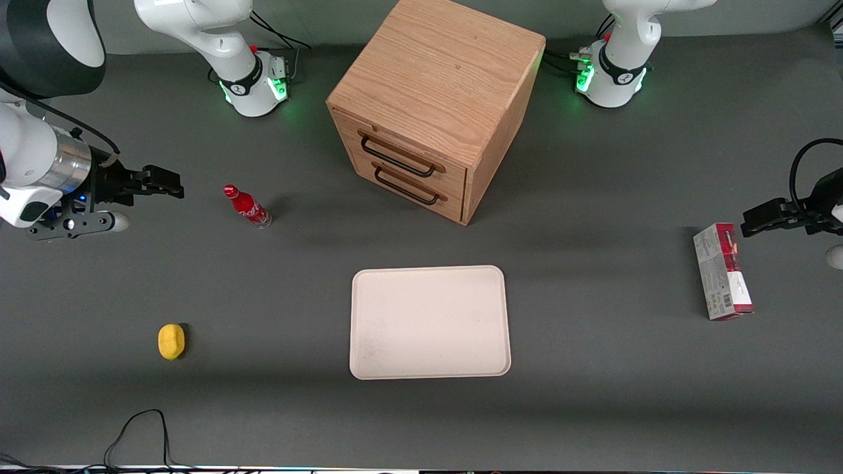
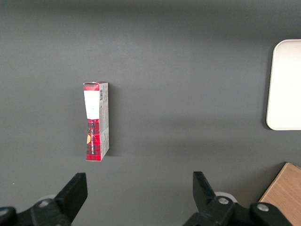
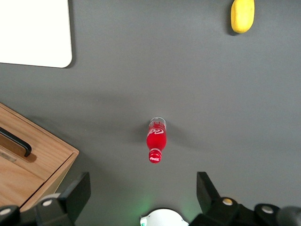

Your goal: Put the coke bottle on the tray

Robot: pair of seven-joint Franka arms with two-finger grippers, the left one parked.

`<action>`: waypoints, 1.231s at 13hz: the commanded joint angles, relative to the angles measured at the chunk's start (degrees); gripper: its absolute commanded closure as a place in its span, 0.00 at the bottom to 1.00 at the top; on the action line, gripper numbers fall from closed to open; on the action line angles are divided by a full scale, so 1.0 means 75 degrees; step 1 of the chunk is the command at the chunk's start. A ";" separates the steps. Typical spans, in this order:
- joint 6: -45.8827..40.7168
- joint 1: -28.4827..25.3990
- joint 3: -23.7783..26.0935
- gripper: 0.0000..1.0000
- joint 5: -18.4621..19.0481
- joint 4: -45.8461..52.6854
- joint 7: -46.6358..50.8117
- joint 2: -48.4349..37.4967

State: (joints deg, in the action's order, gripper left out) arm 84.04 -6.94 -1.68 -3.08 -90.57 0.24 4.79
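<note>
Red and upright, the coke bottle stands on the grey table, long axis vertical, cap up and clear base down, between the wooden drawer cabinet and the working arm's end. It sits farther from the front camera than the cream tray and well apart from it. Gripper hangs above the table near the bottle, fingers spread wide, holding nothing. A yellow lemon-like object lies nearer the front camera.
</note>
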 commanded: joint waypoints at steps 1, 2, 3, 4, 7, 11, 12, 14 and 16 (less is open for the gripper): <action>-0.0178 0.0034 0.0014 0.00 0.0106 0.0135 -0.0092 -0.0006; -0.0178 0.0023 0.0014 0.00 0.0106 0.0158 -0.0091 0.0017; -0.0178 0.0034 0.0014 0.00 0.0106 0.0263 -0.0172 0.0052; -0.0190 0.0057 0.0014 0.00 0.0106 0.0287 -0.0185 0.0076; -0.0190 0.0046 0.0002 0.00 0.0118 0.0240 -0.0103 0.0123; -0.0283 0.0034 0.0002 0.00 0.0164 0.0089 -0.0080 -0.0029; -0.0318 0.0011 0.0002 0.00 0.0176 -0.0040 0.0118 -0.0180; -0.0296 -0.0001 0.0014 0.00 0.0176 -0.0798 0.0132 -0.0857; -0.0062 -0.0024 0.0014 0.00 0.0176 -0.2096 0.0120 -0.2085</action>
State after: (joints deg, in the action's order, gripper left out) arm 81.68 -6.77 -1.74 -2.64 -95.38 0.35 -0.11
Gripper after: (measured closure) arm 0.000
